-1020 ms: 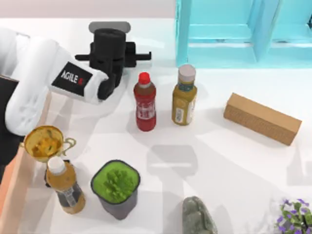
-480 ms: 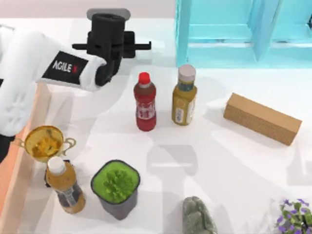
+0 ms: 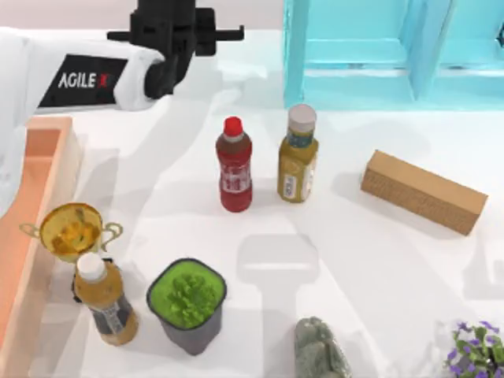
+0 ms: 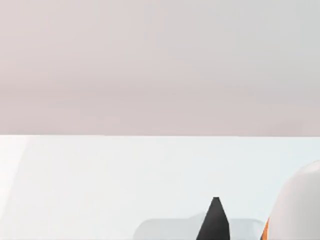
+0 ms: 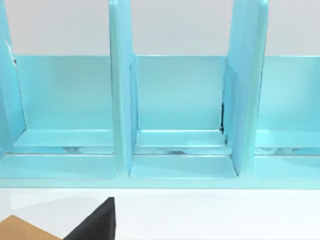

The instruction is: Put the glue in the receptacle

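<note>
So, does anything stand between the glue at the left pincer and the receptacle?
Nothing visible. The left pincer, glue beside it, is at the far edge; bare table runs from there to the receptacle at the left. The trophy stands further forward, off that line.

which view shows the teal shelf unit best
The right wrist view: the teal shelf unit faces the camera there, with three open compartments, upright dividers and floor boards all plain. The top view catches its front edge and dividers from above at the table's far right.
</note>
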Motion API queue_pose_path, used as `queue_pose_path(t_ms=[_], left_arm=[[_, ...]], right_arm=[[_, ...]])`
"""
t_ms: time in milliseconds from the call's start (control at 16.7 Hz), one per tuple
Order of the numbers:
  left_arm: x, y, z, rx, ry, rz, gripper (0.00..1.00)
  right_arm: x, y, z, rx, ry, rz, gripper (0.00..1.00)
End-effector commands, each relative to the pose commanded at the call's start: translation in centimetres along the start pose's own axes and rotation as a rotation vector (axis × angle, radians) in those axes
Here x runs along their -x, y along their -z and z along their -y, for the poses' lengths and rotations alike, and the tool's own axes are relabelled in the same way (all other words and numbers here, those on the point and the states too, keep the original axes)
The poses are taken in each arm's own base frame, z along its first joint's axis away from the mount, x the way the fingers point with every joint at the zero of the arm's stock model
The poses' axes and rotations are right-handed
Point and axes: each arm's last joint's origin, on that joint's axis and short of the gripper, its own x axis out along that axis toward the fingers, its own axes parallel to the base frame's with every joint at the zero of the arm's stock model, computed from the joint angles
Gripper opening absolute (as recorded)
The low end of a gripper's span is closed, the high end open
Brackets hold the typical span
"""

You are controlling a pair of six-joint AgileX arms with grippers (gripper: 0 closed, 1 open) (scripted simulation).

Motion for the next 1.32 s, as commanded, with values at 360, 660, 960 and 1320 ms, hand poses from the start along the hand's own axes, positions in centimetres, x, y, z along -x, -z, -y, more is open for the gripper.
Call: queue_pose_path(t_ms=[360,660,960,1320], left_arm=[[-0.4,1.0,-2.8,-0.102,0.034,-0.119,0.0],[1.6,-1.0,-11.5,-0.317,0.213,-0.318,0.0],[7.4,-2.2,-22.6,-0.487,0.512,-0.392,0.0],[16.5,3.3,-33.3,-0.443,0.807,-0.253,0.0]], right_arm=[[0.0,0.0,0.0,0.0,0.0,0.0,1.0],[0.0,0.0,0.0,0.0,0.0,0.0,1.0],[0.0,0.0,0.0,0.0,0.0,0.0,1.0],[0.0,0.0,0.0,0.0,0.0,0.0,1.0]])
